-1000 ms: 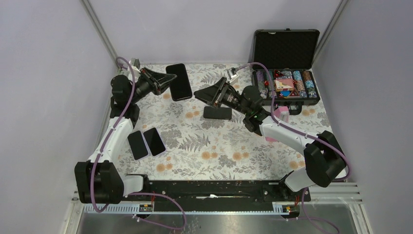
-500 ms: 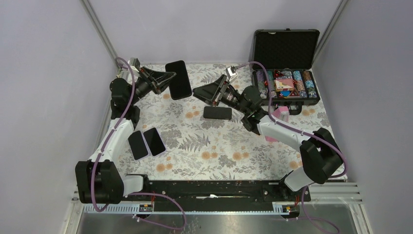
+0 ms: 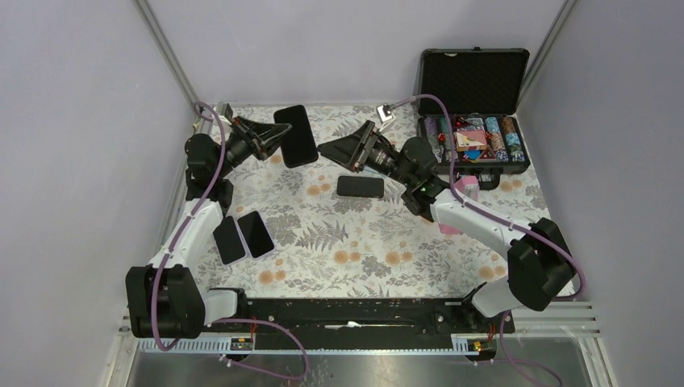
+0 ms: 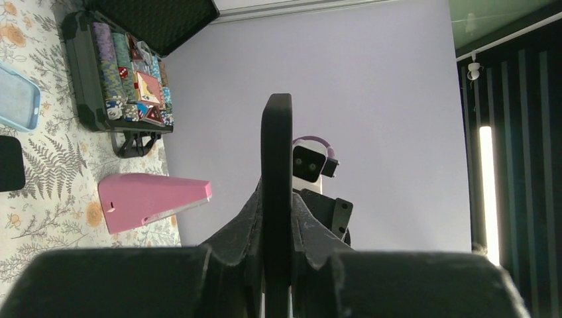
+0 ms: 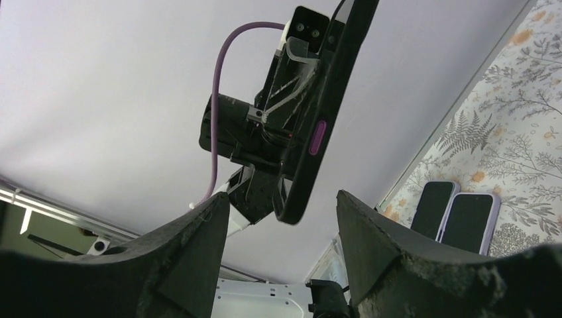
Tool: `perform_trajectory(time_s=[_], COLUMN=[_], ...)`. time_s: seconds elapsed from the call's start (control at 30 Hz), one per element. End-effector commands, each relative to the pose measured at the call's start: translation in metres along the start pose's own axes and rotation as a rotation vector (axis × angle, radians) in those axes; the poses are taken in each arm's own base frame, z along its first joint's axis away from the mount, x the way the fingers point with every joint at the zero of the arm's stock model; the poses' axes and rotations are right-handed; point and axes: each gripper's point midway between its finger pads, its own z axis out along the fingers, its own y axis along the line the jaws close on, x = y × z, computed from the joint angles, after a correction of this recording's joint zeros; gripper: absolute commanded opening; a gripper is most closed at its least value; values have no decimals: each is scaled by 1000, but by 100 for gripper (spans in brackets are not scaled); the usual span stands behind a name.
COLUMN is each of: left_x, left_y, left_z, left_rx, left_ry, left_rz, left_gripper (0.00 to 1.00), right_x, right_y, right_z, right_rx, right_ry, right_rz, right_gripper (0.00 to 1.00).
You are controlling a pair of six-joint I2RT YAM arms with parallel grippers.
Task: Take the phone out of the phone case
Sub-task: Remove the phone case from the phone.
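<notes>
A black phone case (image 3: 295, 135) is held in the air over the table's far left, with my left gripper (image 3: 273, 133) shut on one of its long edges. In the left wrist view the phone case (image 4: 276, 159) stands edge-on between the two fingers. A purple side button shows on the phone case (image 5: 325, 99) in the right wrist view; the phone inside cannot be made out separately. My right gripper (image 3: 323, 150) faces it from the right, a short gap away. The right gripper (image 5: 283, 205) is open, with nothing between its fingers.
A black phone (image 3: 360, 186) lies flat mid-table below the right gripper. Two more phones (image 3: 228, 239) (image 3: 256, 234) lie side by side at the left. An open black briefcase (image 3: 472, 137) of poker chips stands at the back right, with a pink item (image 3: 465, 187) in front of it.
The right gripper's fingers have spread wider and it has edged up and left toward the held case. The left gripper keeps its grip, almost still.
</notes>
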Motion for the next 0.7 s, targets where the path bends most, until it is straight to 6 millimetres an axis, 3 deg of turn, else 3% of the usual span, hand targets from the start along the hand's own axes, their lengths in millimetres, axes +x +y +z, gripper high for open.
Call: perform_trajectory(time_s=[0.0,0.23,0.4,0.67], left_x=[3,3,2,2], left_y=[-43,-51,-57,-55], left_z=[-10,-14,-16,-18], left_rx=[145,209,262,247], left_ry=[-36,-40,-30,-28], left_rz=[59,-11,-91,-220], left_gripper=[0,0,0,0], right_x=[1,8,6,1], right_y=[19,20,32,44], right_z=[16,23,23,25], right_rx=[-20,-47,-109,-203], right_ry=[34,37,31,4], right_rz=[7,89,130,158], right_gripper=[66,46,36,9])
